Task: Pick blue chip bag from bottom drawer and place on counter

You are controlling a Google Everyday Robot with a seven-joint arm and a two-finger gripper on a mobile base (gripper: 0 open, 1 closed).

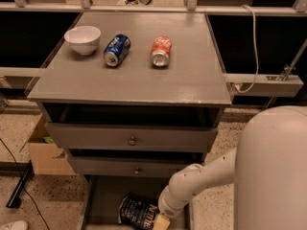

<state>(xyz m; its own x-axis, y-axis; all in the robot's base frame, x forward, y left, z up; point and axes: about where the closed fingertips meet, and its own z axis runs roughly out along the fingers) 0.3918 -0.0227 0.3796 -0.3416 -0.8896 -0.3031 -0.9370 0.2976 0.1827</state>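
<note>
The blue chip bag [135, 211] lies crumpled in the open bottom drawer [102, 199], at the bottom edge of the camera view. My gripper [160, 222] is down inside that drawer at the bag's right edge, at the end of my white arm, which reaches in from the lower right. I cannot tell whether it touches the bag; most of the gripper is cut off by the frame's edge. The grey counter [144, 78] tops the cabinet above.
On the counter stand a white bowl [82, 39], a blue soda can [117, 50] and an orange soda can [160, 51], both lying on their sides. Two upper drawers with knobs [132, 140] are slightly open. A cardboard box [44, 153] sits on the floor at the left.
</note>
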